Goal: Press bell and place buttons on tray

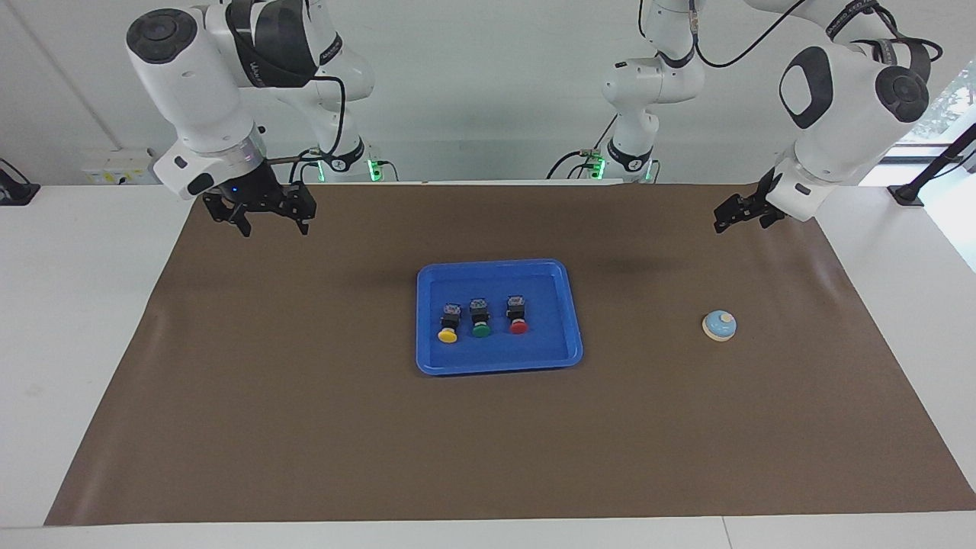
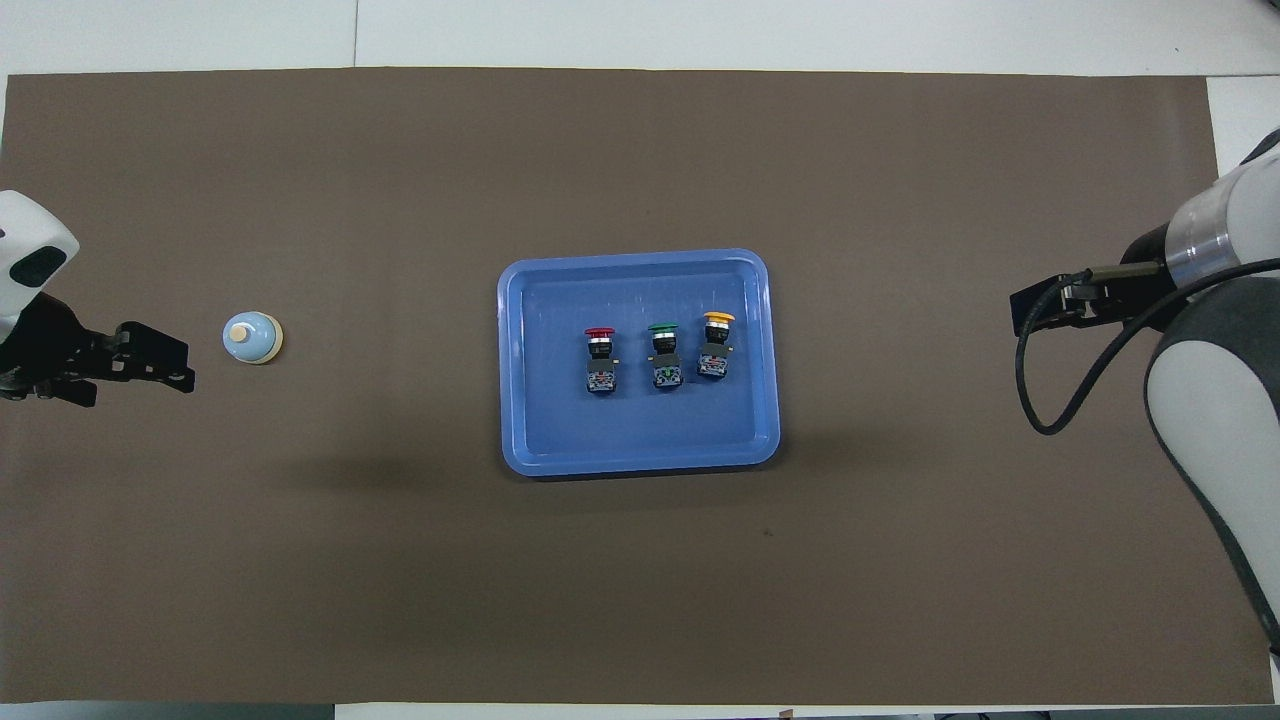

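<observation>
The blue tray [image 1: 496, 265] [image 2: 640, 257] lies mid-table. In it stand three buttons in a row: yellow [image 1: 447, 334] [image 2: 717, 340], green [image 1: 480, 330] [image 2: 663, 346] and red [image 1: 518, 326] [image 2: 599, 351]. The light-blue bell [image 1: 719, 325] [image 2: 251, 337] sits alone on the mat toward the left arm's end. My left gripper [image 1: 721, 219] [image 2: 186, 366] hangs open and empty, raised over the mat, clear of the bell. My right gripper [image 1: 274, 226] [image 2: 1020, 312] waits open and empty above the mat at its own end.
A brown mat [image 1: 305, 419] [image 2: 640, 600] covers most of the white table. Nothing else lies on it besides the tray and the bell. A black cable [image 2: 1060, 400] loops from the right arm.
</observation>
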Available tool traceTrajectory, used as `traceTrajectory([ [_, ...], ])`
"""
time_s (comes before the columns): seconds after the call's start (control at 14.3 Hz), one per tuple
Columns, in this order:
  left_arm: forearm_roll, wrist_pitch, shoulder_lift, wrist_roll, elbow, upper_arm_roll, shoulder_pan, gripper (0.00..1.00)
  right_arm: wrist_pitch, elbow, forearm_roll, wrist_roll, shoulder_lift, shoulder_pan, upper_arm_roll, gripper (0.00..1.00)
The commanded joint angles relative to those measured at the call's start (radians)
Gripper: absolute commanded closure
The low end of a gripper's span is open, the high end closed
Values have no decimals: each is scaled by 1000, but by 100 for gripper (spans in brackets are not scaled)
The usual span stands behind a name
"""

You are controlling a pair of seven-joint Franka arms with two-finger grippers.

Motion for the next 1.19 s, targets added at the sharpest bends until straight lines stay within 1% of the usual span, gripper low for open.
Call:
traceTrajectory([
  [0.0, -17, -36, 39, 2, 69, 8, -1, 0, -4, -12, 16, -10, -15, -19, 14, 0],
  [0.07, -10, -51, 45, 2, 75, 8, -10, 0, -6, -12, 16, -10, -15, -21, 14, 0],
  [0.63, -7, -31, 50, 6, 80, 6, -24, 0, -4, -12, 16, -10, -15, -21, 14, 0],
  [0.77, -7, -14, 58, 9, 94, 6, -25, 0, -4, -12, 16, -10, -15, -19, 14, 0],
  [1.12, 4, -22, 62, 9, 114, 5, -30, 0, -4, -12, 16, -10, -15, -21, 14, 0],
])
